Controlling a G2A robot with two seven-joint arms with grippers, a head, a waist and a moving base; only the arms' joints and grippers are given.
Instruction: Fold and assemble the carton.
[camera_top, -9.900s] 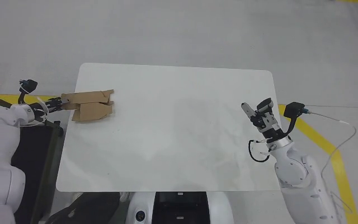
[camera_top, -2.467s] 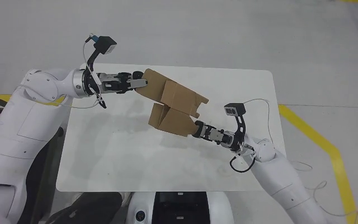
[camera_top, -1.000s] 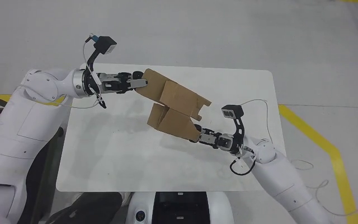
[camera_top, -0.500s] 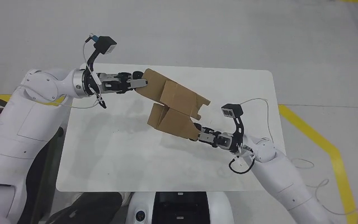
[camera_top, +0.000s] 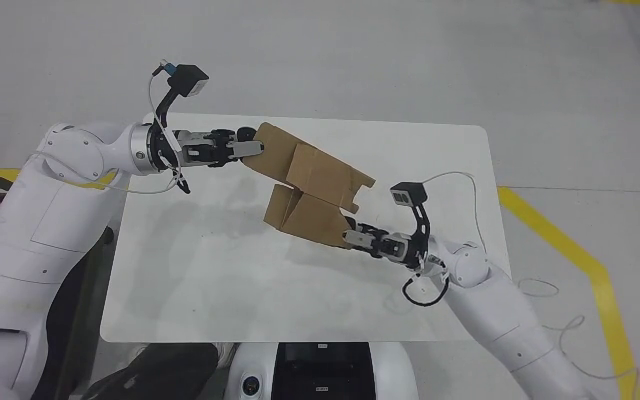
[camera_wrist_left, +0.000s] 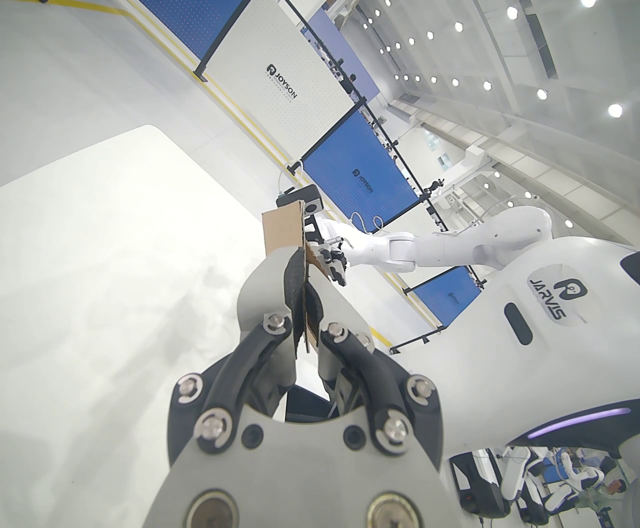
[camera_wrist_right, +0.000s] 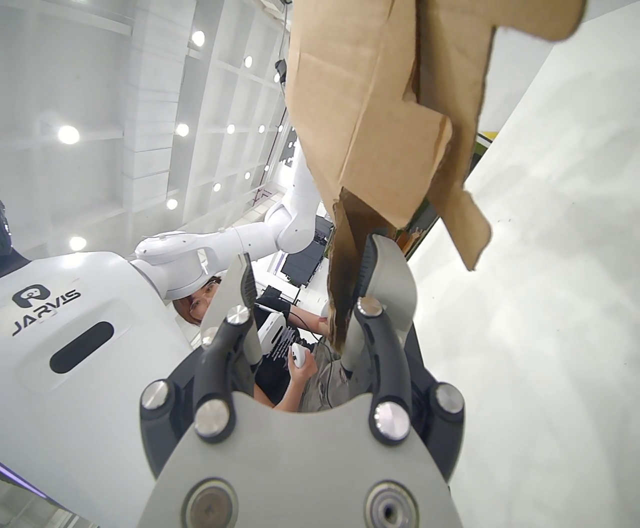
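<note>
A brown cardboard carton (camera_top: 310, 190), partly folded with loose flaps, hangs over the middle of the white table (camera_top: 200, 280). My left gripper (camera_top: 255, 148) is shut on the carton's far-left edge; in the left wrist view its fingers (camera_wrist_left: 300, 285) pinch the thin cardboard edge (camera_wrist_left: 282, 230). My right gripper (camera_top: 348, 238) sits at the carton's near-right corner. In the right wrist view it (camera_wrist_right: 310, 255) stands open, with a carton flap (camera_wrist_right: 345, 270) between the fingers, lying against one finger (camera_wrist_right: 385, 270). The larger panels (camera_wrist_right: 360, 110) spread out beyond it.
The table's front half and right side (camera_top: 440, 160) are bare. A yellow floor line (camera_top: 560, 240) runs to the right of the table. A dark case (camera_top: 60, 290) stands on the floor by the left edge.
My right gripper has edged slightly left, further onto the carton's lower corner. The left arm and the carton have hardly moved.
</note>
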